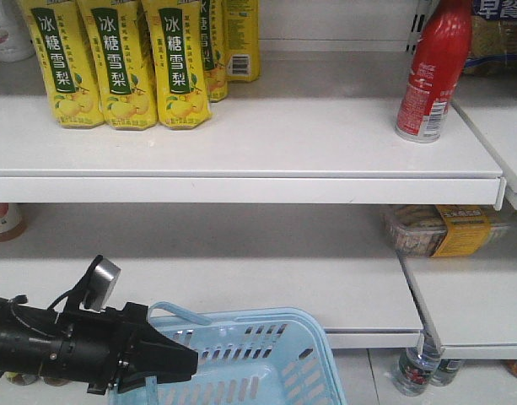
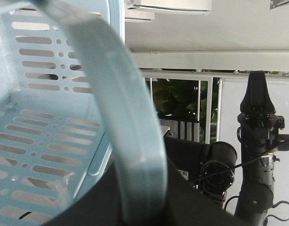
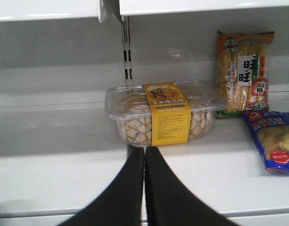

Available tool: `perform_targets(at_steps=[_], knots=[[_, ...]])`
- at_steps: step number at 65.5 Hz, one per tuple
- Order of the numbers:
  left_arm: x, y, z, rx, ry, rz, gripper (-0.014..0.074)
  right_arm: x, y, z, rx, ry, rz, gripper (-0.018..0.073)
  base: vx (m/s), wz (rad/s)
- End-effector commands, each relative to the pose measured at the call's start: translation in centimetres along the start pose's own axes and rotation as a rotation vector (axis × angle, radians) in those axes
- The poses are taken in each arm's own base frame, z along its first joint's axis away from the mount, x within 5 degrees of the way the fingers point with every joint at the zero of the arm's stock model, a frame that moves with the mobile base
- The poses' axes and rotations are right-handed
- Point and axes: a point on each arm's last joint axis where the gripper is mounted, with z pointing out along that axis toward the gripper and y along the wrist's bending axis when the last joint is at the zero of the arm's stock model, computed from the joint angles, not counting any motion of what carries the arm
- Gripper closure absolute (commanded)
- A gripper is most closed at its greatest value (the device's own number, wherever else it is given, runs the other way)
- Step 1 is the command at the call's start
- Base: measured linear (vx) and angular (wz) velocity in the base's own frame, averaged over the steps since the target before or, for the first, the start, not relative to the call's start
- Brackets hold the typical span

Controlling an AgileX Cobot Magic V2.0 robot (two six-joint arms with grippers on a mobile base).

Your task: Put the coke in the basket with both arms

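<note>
We read 冰糖雪梨 on yellow packs (image 1: 115, 67); only small print on coke can (image 1: 431, 76); 旺旺 on snack bag (image 3: 243, 70), beyond right gripper (image 3: 144, 149), rightward.

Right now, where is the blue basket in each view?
Front view: basket at bottom centre.
Left wrist view: it fills the left half, its handle crossing.
Right wrist view: not in it.
Shared landmark: clear snack box, right in front view, centre in right wrist view.

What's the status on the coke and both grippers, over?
Left gripper shut on basket, at its handle. Right gripper shut, empty, facing biscuit tray. Coke upright on upper shelf, untouched.
</note>
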Motion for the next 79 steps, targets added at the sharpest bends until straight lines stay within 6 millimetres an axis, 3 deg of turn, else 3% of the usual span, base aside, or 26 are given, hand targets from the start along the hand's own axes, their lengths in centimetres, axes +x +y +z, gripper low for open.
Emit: perform_targets(at_steps=[1,66,79], knots=[[-0.1,-2.0,-0.4,0.115,-0.021,0.026,0.0603,-0.4,0.0,0.1,-0.001,-0.053,-0.016,0.0569,0.0,-0.01],[-0.2,-2.0,-0.4,0.112,-0.024,0.025,0.0603,-0.4,0.0,0.1,0.0,-0.055,-0.021,0.0569,0.0,0.0],[-0.2,-1.9,-0.4,0.107,-0.028,0.025,0.0603,-1.7,0.2,0.0,-0.009,-0.186,-0.065,0.0569,0.0,0.0]])
